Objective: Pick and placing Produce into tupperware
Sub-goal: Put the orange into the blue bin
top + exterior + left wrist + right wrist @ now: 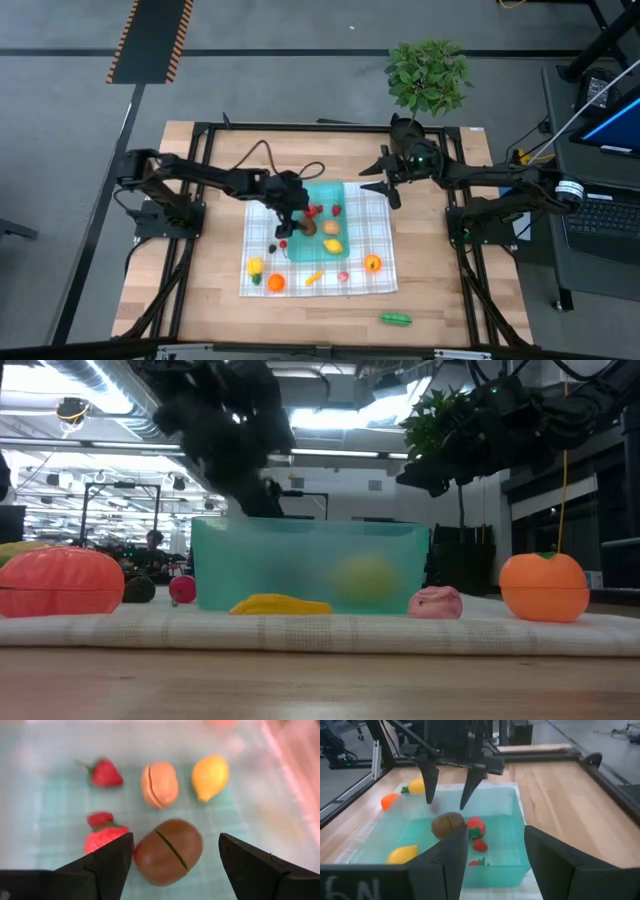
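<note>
The teal tupperware (338, 192) stands on the checked cloth (378, 215). Inside it lie a brown piece of produce (167, 851), two red strawberries (105, 774) (102, 834), a tan piece (160, 785) and a yellow lemon (210, 776). My left gripper (446, 802) hangs open just above the brown piece, one finger to each side, and does not touch it. My right gripper (381, 184) is open with nothing in it, raised off the container's far right corner. More produce lies on the cloth, such as an orange piece (372, 263) and a yellow one (256, 266).
A green pod (395, 319) lies on the bare wood near the front edge. A potted plant (428, 75) stands at the far right, behind the right arm. A dark cable (268, 158) loops in the air at the left arm's wrist. Bare wood lies to both sides of the cloth.
</note>
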Controlling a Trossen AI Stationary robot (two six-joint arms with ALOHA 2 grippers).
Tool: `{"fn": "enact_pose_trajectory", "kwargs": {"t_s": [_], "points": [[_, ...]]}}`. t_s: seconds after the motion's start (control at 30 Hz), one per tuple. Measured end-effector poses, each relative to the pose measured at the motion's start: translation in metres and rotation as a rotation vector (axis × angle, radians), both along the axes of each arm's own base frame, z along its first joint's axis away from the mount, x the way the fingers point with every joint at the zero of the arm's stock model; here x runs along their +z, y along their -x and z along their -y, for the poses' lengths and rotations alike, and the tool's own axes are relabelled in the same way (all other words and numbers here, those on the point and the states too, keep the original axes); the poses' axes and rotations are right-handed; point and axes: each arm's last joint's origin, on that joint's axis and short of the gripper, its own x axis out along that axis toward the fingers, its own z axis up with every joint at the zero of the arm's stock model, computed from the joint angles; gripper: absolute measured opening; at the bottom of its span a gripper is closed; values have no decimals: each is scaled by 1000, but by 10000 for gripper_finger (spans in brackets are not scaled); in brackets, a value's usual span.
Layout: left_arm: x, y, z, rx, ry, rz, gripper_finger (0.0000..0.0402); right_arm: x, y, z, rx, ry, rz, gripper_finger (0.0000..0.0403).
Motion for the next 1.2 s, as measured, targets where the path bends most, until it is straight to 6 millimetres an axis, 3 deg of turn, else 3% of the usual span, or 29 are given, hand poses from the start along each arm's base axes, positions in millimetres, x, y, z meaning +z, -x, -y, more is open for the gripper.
{"fn": "enact_pose_trajectory", "kwargs": {"t_s": [0.17,0.43,0.6,0.8,1.03,1.2], "points": [[27,28,0,54,-63,103,286,13,12,-7,7,10,4,195],[60,98,9,93,-105,347,286,35,37,-32,72,40,18,195],[56,136,15,147,-128,450,286,41,50,-52,106,42,-9,195],[45,167,21,153,-136,544,286,37,70,-66,69,72,32,195],[32,185,21,191,-118,606,286,5,91,-72,12,-3,45,195],[33,189,21,203,-97,628,286,-6,101,-77,15,-85,45,195]]}}
